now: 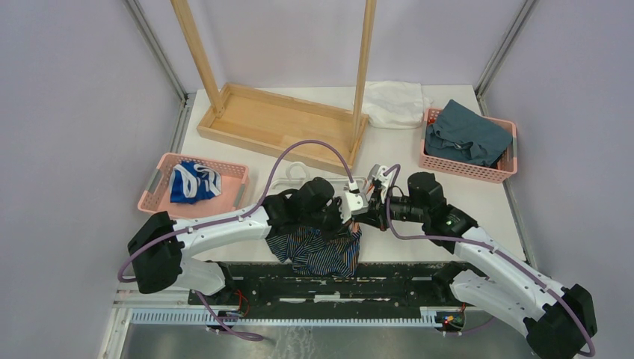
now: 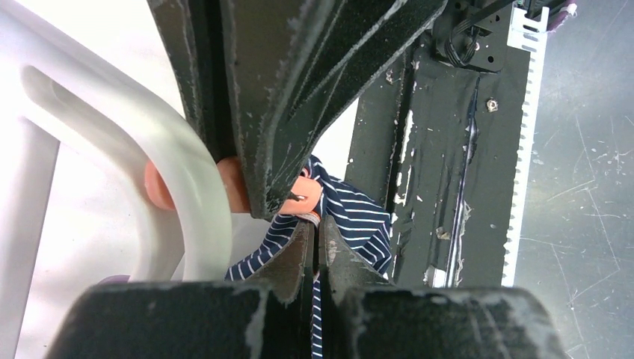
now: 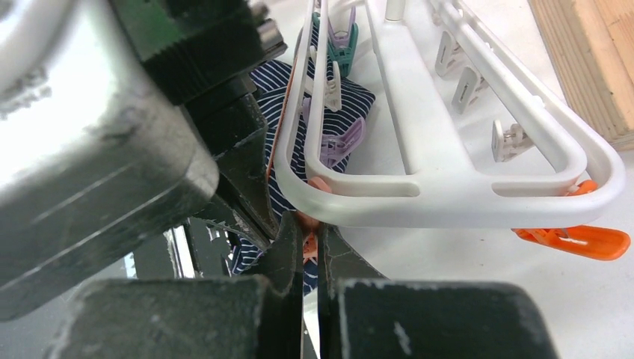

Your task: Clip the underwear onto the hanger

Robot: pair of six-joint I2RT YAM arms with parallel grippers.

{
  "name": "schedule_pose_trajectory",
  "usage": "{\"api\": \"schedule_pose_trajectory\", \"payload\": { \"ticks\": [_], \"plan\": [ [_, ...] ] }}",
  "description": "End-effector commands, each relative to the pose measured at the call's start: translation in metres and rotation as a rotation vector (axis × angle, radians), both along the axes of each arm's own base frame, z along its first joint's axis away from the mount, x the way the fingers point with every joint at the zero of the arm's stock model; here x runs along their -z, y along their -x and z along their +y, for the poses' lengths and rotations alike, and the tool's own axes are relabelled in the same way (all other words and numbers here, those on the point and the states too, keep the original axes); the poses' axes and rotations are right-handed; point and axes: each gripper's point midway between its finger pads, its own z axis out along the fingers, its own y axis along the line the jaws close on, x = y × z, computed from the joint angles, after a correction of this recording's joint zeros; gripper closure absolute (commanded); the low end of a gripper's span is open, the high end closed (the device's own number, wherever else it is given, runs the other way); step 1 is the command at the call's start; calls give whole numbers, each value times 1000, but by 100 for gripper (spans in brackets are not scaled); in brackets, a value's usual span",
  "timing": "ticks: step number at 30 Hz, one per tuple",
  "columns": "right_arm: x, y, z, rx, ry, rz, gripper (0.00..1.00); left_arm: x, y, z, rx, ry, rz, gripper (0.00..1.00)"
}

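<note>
Both arms reach in toward the middle of the table and meet tip to tip. The left arm (image 1: 217, 224) stretches low from its base to the right. The right arm (image 1: 486, 258) comes in from the other side with its wrist turned to the left.

Left gripper (image 2: 315, 243): jaws pressed together, with a fold of the underwear (image 1: 321, 253) pinched between them. I can see striped cloth running into the seam between the fingers.

Right gripper (image 3: 304, 239): jaws nearly closed, nipping a pale peach clip (image 3: 315, 185) that hangs under the near end rail of the hanger (image 3: 463, 198). In the left wrist view its tip sits against that clip, right at the held fold.

The hanger is held up off the table, mostly hidden beneath the two wrists in the top view. Its long axis runs left to right across the table, and its short rounded end is nearest the right fingers. An orange clip (image 3: 583, 239) sticks out from under that end's far corner. A purple clip (image 3: 340, 142) and a teal clip (image 3: 344, 41) hang further along, over the cloth.

The underwear is bunched at the near table edge just below the grippers. It spreads wider left to right, with orange trim along its right side, and one part is lifted up to the peach clip.

The wooden rack (image 1: 277, 120) stands behind. Pink baskets flank the work, one holding a blue-and-white garment (image 1: 193, 182) and the other a teal cloth (image 1: 467, 134).
</note>
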Motion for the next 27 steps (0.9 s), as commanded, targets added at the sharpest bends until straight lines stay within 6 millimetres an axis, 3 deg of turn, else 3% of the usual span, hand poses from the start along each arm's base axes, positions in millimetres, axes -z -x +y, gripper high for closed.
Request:
{"api": "schedule_pose_trajectory", "payload": {
  "ticks": [1, 27],
  "plan": [
    [-38, 0, 13, -75, -96, -108, 99, -43, -1, -23, 40, 146, -16, 97],
    [-40, 20, 16, -173, -102, -57, 99, -52, -23, -15, -8, 123, -112, 97]
  ]
}}
